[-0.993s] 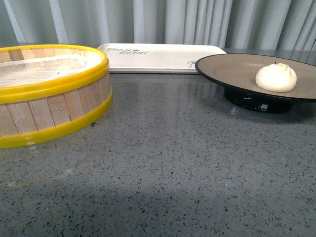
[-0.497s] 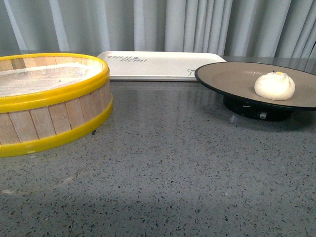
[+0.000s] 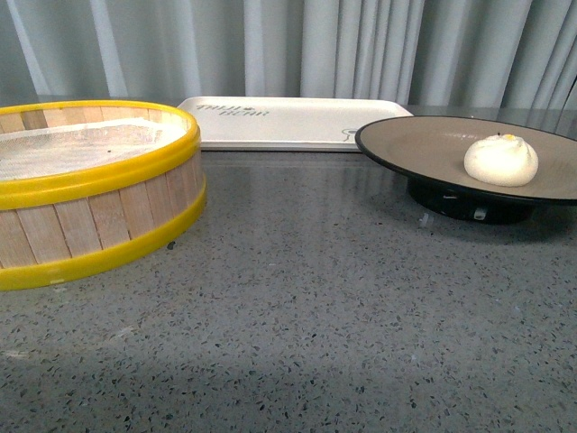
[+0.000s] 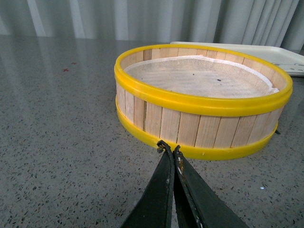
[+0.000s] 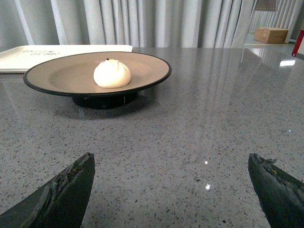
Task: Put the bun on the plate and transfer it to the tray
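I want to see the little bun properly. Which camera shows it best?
The right wrist view: the bun sits whole on the plate, near the middle. The front view shows it off to the side. The left wrist view misses it.

Pale grey-white curtains (image 3: 361,45) hang in long vertical pleats across the whole back of the scene. The table (image 3: 315,298) is dark grey polished stone flecked with black and white, glossy enough to mirror the curtain folds and small bright points of light. Past the curtains' edge, the right wrist view shows a cardboard box (image 5: 271,34) in a brightly lit space.
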Controlling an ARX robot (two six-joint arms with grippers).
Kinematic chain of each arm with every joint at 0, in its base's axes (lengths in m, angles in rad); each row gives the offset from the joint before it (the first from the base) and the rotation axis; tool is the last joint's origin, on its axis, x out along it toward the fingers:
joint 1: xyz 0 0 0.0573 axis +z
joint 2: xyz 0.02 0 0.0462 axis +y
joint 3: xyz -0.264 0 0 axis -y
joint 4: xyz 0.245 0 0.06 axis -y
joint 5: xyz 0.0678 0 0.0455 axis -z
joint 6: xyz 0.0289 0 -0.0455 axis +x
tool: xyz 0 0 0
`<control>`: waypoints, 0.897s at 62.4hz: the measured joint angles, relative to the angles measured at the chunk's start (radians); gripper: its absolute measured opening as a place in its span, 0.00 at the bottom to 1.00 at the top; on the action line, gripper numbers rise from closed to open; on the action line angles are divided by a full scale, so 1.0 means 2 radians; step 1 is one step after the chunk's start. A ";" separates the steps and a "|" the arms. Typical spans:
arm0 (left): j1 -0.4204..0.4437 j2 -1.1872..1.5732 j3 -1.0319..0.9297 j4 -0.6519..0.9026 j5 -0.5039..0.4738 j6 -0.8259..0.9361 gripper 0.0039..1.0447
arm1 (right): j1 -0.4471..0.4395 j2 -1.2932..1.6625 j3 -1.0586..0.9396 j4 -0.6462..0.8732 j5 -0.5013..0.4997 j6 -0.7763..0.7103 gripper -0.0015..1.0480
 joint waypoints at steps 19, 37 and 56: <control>0.000 -0.040 0.000 -0.038 0.000 0.000 0.04 | 0.000 0.000 0.000 0.000 0.000 0.000 0.92; 0.000 -0.134 0.000 -0.134 0.000 0.000 0.04 | 0.000 0.000 0.000 0.000 0.000 0.000 0.92; 0.000 -0.134 0.000 -0.135 0.000 0.000 0.29 | 0.000 0.000 0.000 0.000 0.000 0.000 0.92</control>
